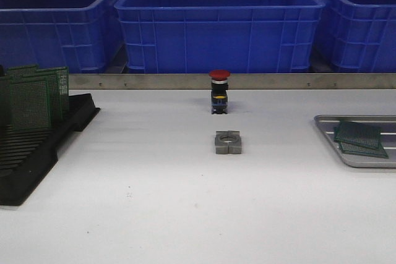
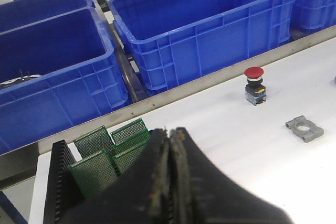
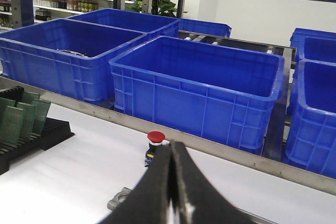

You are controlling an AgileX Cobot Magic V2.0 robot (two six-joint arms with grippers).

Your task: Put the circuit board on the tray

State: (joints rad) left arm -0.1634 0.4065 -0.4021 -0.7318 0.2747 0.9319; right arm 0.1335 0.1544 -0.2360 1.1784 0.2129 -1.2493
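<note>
Several green circuit boards (image 1: 34, 94) stand upright in a black slotted rack (image 1: 28, 153) at the left; they also show in the left wrist view (image 2: 113, 153) and the right wrist view (image 3: 18, 119). The silver tray (image 1: 328, 129) lies at the right edge and holds two green boards (image 1: 360, 138) lying flat. My left gripper (image 2: 170, 132) is shut and empty, above the table beside the rack. My right gripper (image 3: 172, 146) is shut and empty, high over the table. Neither gripper shows in the front view.
A red emergency button (image 1: 219, 91) stands at the table's middle back, with a grey metal block (image 1: 228, 142) just in front of it. Blue plastic bins (image 1: 216, 23) line the back behind a metal rail (image 1: 247, 81).
</note>
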